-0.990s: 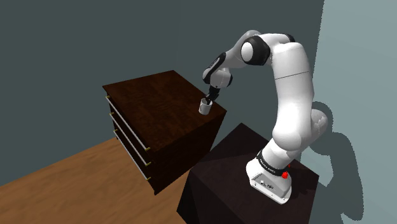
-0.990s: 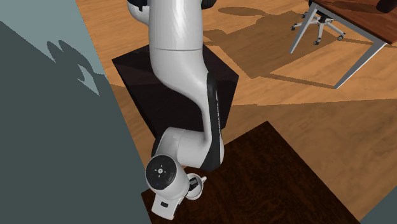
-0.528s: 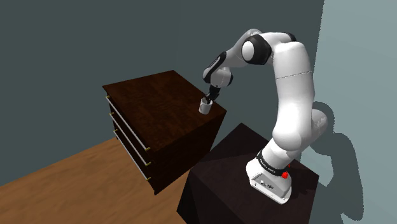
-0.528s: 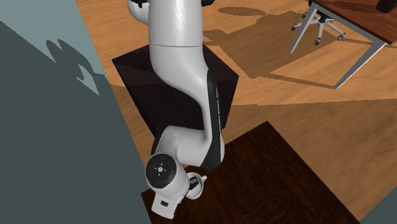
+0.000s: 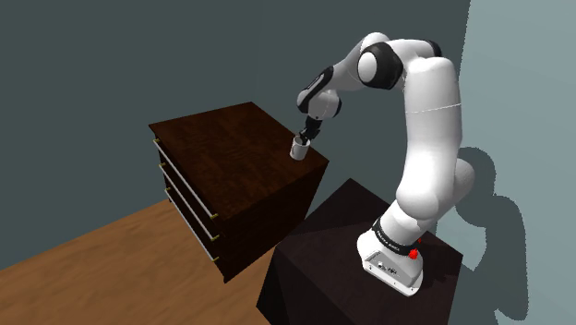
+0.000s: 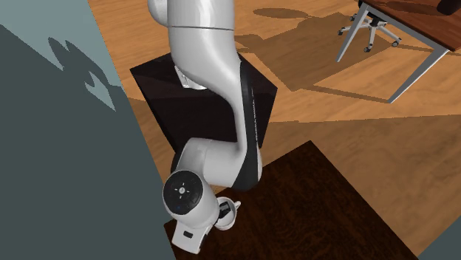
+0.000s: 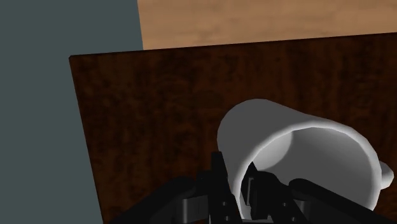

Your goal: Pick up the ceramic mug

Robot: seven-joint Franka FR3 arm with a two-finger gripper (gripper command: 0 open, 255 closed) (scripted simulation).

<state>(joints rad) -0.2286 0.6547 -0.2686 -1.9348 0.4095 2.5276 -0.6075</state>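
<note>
A white mug [image 5: 300, 148] hangs from my black gripper [image 5: 306, 137] just above the near corner of the dark wooden dresser [image 5: 222, 157]. In the wrist view one finger sits inside the mug [image 7: 299, 153] and one outside, and my gripper [image 7: 236, 186] is shut on its rim wall. The handle [image 7: 384, 175] points away from the fingers. In the second exterior view the mug [image 6: 228, 213] peeks out from under the arm's wrist, over the dresser top [image 6: 310, 207].
The dresser has drawers with pale handles [image 5: 189, 198] and stands against a grey wall [image 5: 111, 65]. My stand [image 5: 318, 268] is a dark box right beside it. A desk [image 6: 417, 22] and a chair base [image 6: 366, 29] stand far off on the wooden floor.
The arm has risen and the mug has come up a little with the gripper, off the dresser top. The grip on the rim is unchanged.
</note>
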